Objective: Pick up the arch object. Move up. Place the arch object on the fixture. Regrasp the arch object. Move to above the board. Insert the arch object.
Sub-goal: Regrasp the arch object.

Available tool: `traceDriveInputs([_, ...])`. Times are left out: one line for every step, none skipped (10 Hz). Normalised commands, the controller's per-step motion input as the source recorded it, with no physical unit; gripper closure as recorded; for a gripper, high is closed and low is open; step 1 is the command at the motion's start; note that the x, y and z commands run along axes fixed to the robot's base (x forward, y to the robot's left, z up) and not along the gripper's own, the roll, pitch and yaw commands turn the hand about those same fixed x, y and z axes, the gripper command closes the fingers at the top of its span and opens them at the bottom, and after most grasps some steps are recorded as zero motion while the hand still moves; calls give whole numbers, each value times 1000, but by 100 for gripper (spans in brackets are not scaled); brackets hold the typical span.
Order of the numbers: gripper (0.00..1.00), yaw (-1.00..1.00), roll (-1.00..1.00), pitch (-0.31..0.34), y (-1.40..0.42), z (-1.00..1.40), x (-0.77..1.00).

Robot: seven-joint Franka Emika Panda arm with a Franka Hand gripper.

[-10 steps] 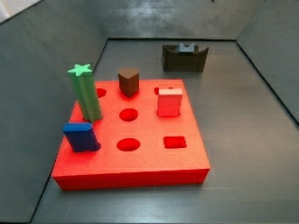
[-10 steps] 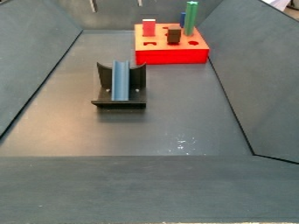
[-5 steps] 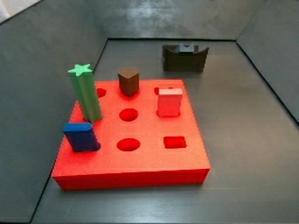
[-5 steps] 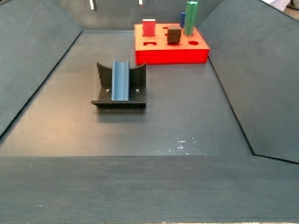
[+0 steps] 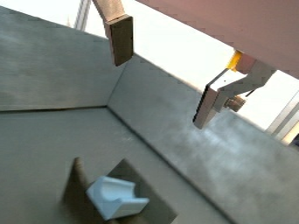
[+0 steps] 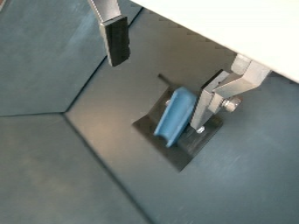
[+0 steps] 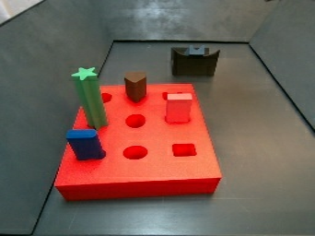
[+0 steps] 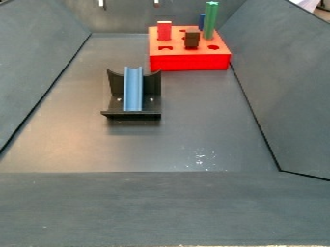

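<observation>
The arch object [image 8: 133, 90] lies cradled in the notch of the fixture [image 8: 130, 114], a slate grey-blue bar resting lengthwise between the two dark side walls, nothing touching it from above. In a side view its long axis runs toward the board [image 8: 188, 60] at the far end of the floor; in a wrist view the same bar [image 6: 177, 114] shows as a slanted blue strip inside the fixture [image 6: 176, 145].

The gripper [image 6: 163, 52] hangs well above it with its jaws spread wide and empty — one dark-padded finger [image 6: 117, 41] to one side, the silver plate of its partner close beside the bar in that view. The bar lies below the jaws and off toward that partner finger rather than centred in the gap, so the regrasp, by this judgement, calls for a small sideways correction before descent, with the pads closing across the bar's narrow width.

A wrist view [image 5: 117, 196] shows the pale end face of the bar and the U-shaped notch holding it — one side view gives only the length. Only the side views show the board with its pegs standing well apart from the fixture; there the gripper itself is barely seen, if at all.
</observation>
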Motion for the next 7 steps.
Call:
traceDriveInputs([0,71,1000,104,-37,-13,82])
traceDriveInputs([0,90,789,125,-41,-17,92])
traceDriveInputs([0,105,600,123,-42,-14,92])
traceDriveInputs([0,122,412,117,-43,-17,89])
traceDriveInputs([0,137,277,103,-27,-5,85])
traceDriveInputs([0,213,209,71,76,-1000,32])
traceDriveInputs([0,216,195,46,75,-1000,34])
